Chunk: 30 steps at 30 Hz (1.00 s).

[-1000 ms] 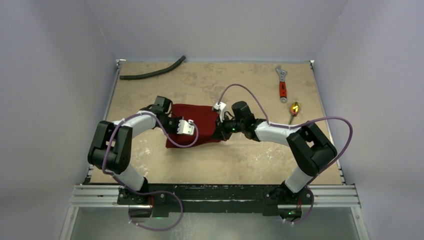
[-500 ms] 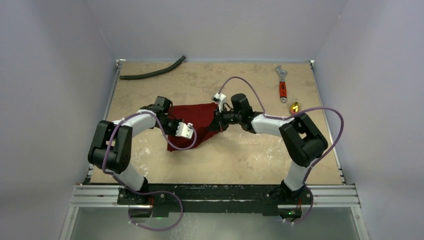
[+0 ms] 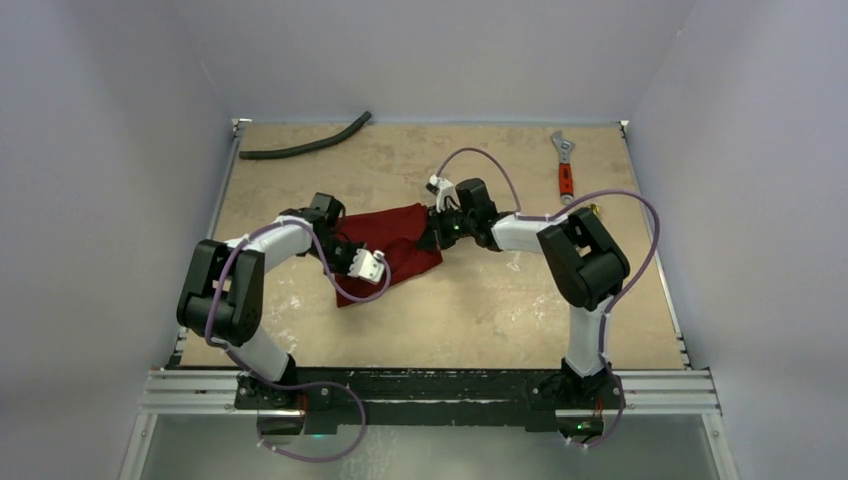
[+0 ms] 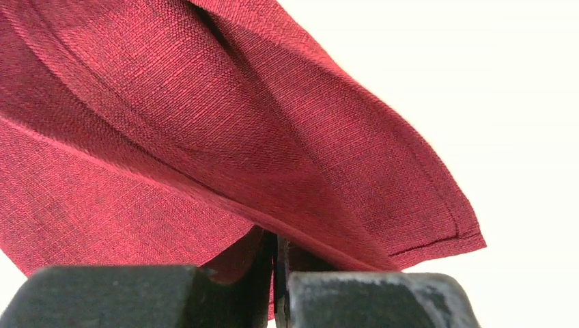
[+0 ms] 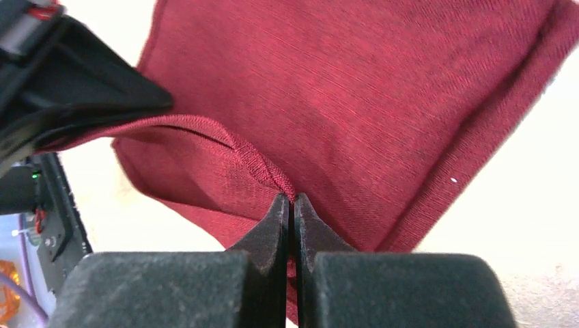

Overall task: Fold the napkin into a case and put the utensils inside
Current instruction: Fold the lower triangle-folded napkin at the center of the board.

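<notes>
A black hose [image 3: 305,145] lies along the far left edge of the bench [image 3: 480,300], well apart from everything else. A red-handled wrench [image 3: 565,168] rests near the far right corner. Just beside the right arm's elbow a small glint of gold [image 3: 594,208] shows. The arm hides most of it, so its shape cannot be told. The left arm's purple cable [image 3: 350,288] loops over the near left part of the cloth and covers a strip of it in the top view.

The napkin [image 3: 400,240] sits mid-bench between the two arms, slanted, with one corner pointing toward the near edge. It is dark red with a fine woven grain. The cloth is doubled over, so several layers and long soft creases show in the left wrist view. A stitched hem runs round the free corner.

The left gripper [image 4: 275,273] has its fingers clenched together on a fold of the napkin, and the cloth fans out above them. The right gripper [image 5: 292,225] has its fingers pinched tight on a raised ridge of hemmed edge at the napkin's other side.
</notes>
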Motion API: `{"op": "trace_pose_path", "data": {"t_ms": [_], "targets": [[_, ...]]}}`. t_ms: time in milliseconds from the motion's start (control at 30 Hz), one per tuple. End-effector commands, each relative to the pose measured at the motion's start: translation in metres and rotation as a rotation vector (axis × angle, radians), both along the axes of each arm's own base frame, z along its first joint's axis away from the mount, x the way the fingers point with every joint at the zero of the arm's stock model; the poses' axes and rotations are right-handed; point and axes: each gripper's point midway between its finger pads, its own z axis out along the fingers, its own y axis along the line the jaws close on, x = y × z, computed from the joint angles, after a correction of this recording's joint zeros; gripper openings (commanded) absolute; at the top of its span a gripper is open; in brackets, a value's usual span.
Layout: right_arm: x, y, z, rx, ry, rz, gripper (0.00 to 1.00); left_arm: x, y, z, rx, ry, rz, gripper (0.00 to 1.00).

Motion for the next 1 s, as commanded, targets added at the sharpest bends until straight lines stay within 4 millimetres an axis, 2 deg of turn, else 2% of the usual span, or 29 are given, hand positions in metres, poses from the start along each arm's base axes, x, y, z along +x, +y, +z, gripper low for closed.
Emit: {"op": "trace_pose_path", "data": {"t_ms": [0, 233, 333, 400, 500, 567, 667, 733, 833, 967], "targets": [[0.017, -0.011, -0.016, -0.079, 0.036, -0.108, 0.00, 0.005, -0.014, 0.028, -0.077, 0.003, 0.011, 0.02], [0.016, -0.016, -0.028, -0.100, 0.072, -0.134, 0.00, 0.056, -0.031, 0.097, -0.260, -0.083, 0.209, 0.09], [0.013, -0.015, -0.026, -0.089, 0.072, -0.127, 0.00, 0.077, -0.038, 0.116, -0.330, -0.072, 0.305, 0.10], [0.012, -0.015, -0.027, -0.088, 0.078, -0.127, 0.00, 0.079, -0.046, 0.121, -0.368, -0.022, 0.323, 0.12], [0.011, -0.015, -0.027, -0.087, 0.086, -0.128, 0.00, 0.064, -0.063, 0.124, -0.385, 0.066, 0.279, 0.20], [0.011, -0.015, -0.027, -0.087, 0.092, -0.130, 0.00, 0.045, -0.073, 0.123, -0.363, 0.095, 0.234, 0.30], [0.010, -0.016, -0.029, -0.087, 0.110, -0.141, 0.00, 0.011, -0.077, 0.109, -0.282, 0.116, 0.162, 0.35], [0.011, -0.016, -0.030, -0.087, 0.121, -0.152, 0.00, -0.009, -0.071, 0.092, -0.203, 0.136, 0.146, 0.30], [0.010, -0.017, -0.030, -0.082, 0.131, -0.161, 0.00, -0.024, -0.066, 0.079, -0.106, 0.125, 0.139, 0.20], [0.011, -0.015, -0.026, -0.066, 0.131, -0.160, 0.00, -0.038, -0.072, 0.070, -0.055, 0.167, 0.161, 0.20]]}}
